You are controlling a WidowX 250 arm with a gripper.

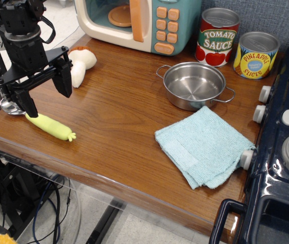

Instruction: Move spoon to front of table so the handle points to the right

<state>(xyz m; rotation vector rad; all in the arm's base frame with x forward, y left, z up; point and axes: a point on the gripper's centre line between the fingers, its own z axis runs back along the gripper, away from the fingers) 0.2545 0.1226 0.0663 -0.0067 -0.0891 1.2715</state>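
The spoon (42, 123) lies flat near the front left edge of the brown table (119, 132). Its silver bowl (10, 107) is at the left edge. Its light yellow-green handle (50, 126) points right and slightly toward the front, nub at the right end. My black gripper (47, 97) hangs above the spoon, open and empty, one finger (30, 103) near the bowl end and the other (64, 81) further back right. It does not touch the spoon.
A white mushroom toy (79, 63) lies behind the gripper. A toy microwave (139, 23) stands at the back. A steel pot (194, 85), two cans (217, 36), a light blue cloth (203, 145) and a dark blue toy stove (282, 142) are to the right.
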